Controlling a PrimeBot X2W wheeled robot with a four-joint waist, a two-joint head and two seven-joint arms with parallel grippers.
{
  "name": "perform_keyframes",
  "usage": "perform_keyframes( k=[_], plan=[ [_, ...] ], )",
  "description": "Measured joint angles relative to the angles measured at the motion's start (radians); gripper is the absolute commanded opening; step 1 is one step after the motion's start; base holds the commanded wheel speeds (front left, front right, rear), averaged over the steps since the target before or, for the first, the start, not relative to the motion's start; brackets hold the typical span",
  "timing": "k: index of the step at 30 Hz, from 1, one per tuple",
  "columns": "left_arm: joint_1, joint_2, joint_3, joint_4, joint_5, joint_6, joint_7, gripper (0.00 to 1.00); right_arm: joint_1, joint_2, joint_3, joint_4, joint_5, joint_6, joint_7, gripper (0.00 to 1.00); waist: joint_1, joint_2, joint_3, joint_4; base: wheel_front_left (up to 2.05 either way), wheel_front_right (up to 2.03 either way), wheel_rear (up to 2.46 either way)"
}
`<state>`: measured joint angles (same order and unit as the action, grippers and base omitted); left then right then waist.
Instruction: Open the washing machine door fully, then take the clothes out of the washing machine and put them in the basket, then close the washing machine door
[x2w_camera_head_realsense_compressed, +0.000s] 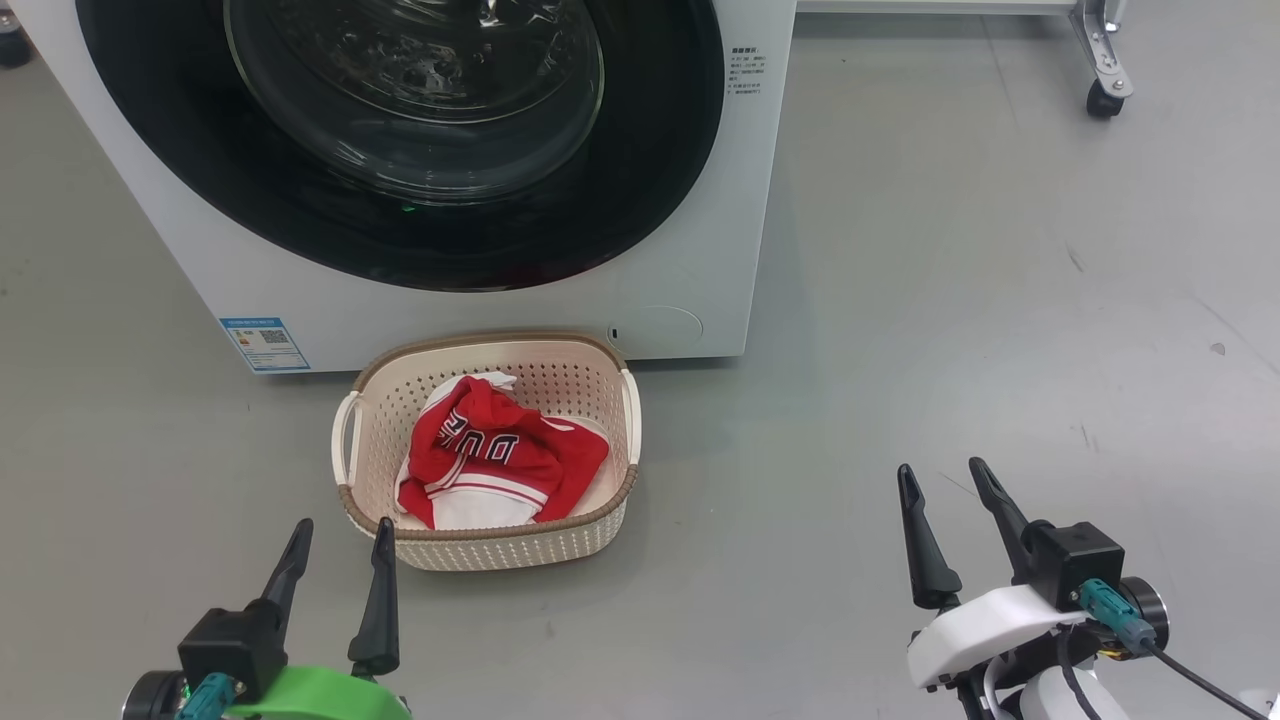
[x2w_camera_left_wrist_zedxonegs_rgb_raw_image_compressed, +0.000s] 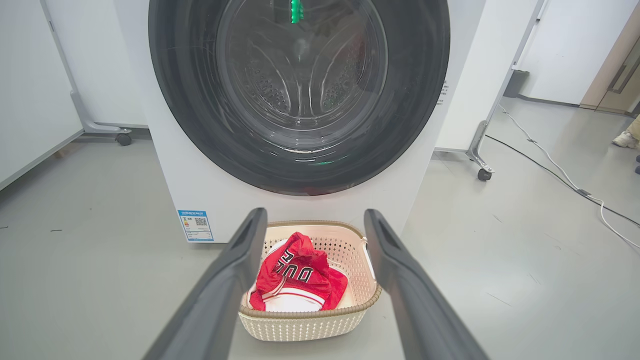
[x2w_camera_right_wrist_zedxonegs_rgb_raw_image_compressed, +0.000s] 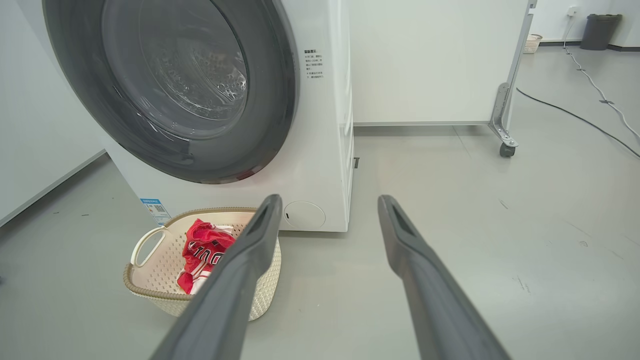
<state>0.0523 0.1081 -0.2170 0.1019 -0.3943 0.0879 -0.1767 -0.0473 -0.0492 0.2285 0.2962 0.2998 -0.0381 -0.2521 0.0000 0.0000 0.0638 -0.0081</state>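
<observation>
On the grey floor (x2w_camera_head_realsense_compressed: 950, 300), just in front of the washing machine (x2w_camera_head_realsense_compressed: 700, 260), sits the basket (x2w_camera_head_realsense_compressed: 500, 555) with the red clothes (x2w_camera_head_realsense_compressed: 490, 450) bunched up inside. The washing machine door (x2w_camera_head_realsense_compressed: 670, 150) is shut. The left gripper (x2w_camera_head_realsense_compressed: 344, 524) is near the basket, fingers spread, holding nothing. The right gripper (x2w_camera_head_realsense_compressed: 940, 467) is off to the side, spread wide and empty too.

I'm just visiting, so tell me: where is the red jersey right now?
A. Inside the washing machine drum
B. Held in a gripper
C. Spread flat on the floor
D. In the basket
D: the red jersey lies crumpled inside the cream basket, which stands in front of the washing machine.
</observation>
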Motion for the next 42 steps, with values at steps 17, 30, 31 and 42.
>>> perform_keyframes(
  k=[17,30,31,42],
  plan=[
    [0.008,-0.009,-0.010,0.024,0.009,0.005,0.010,0.00,0.030,0.005,0.003,0.013,0.000,0.000,0.000,0.00,0.0000,0.0000,0.004,0.006,0.00,0.00,0.00],
    [0.019,-0.020,0.000,0.033,-0.132,-0.015,0.022,0.00,0.057,0.008,-0.007,-0.003,0.140,0.018,0.011,0.00,0.0000,0.0000,-0.004,0.006,0.00,0.00,0.00],
    [0.019,-0.021,0.003,0.033,-0.148,-0.018,0.023,0.00,0.057,0.008,-0.011,-0.005,0.156,0.019,0.015,0.00,0.0000,0.0000,-0.004,0.006,0.00,0.00,0.00],
    [0.019,-0.026,0.036,0.038,-0.284,-0.040,0.054,0.00,0.057,0.009,-0.053,-0.015,0.321,0.028,0.055,0.00,0.0000,0.0000,-0.011,0.006,0.00,0.00,0.00]
  ],
)
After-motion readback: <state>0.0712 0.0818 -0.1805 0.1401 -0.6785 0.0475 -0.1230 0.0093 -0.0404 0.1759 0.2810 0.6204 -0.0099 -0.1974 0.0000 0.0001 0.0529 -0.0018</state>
